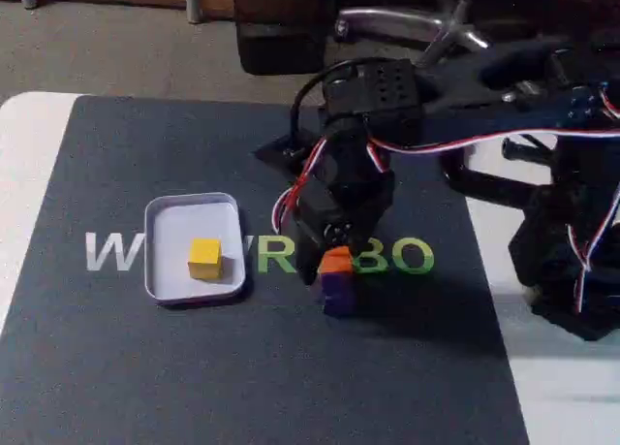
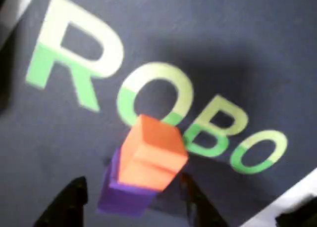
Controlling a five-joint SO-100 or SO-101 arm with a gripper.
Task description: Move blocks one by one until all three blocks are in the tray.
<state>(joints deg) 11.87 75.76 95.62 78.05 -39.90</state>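
Gripper (image 2: 133,200) low over the dark mat (image 1: 242,367), fingers spread apart in the wrist view, dark fingertips (image 2: 67,202) at the bottom edge on either side of the stacked blocks, clear gaps showing between tips and block faces, nothing grasped. Orange block (image 2: 151,155) directly between and ahead of the tips, sitting on top of the purple block (image 2: 121,200), slightly offset and rotated against it. In the fixed view, gripper (image 1: 334,251) right above the same stack: orange block (image 1: 336,261) partly hidden by the black gripper body, purple block (image 1: 338,295) under it and resting on the mat. Stack on the green and white lettering (image 2: 158,96), close to the "O" after the "R" in the wrist view. Farther left in the fixed view, well apart from the stack, pale tray (image 1: 160,222) flat on the mat, covering part of the lettering, with the yellow block (image 1: 204,258) inside it, toward the near right part of the floor. Arm (image 1: 504,106) reaching in from the right in the fixed view, red-white-blue wires along it, base at the mat's right edge on the white table (image 1: 24,174).
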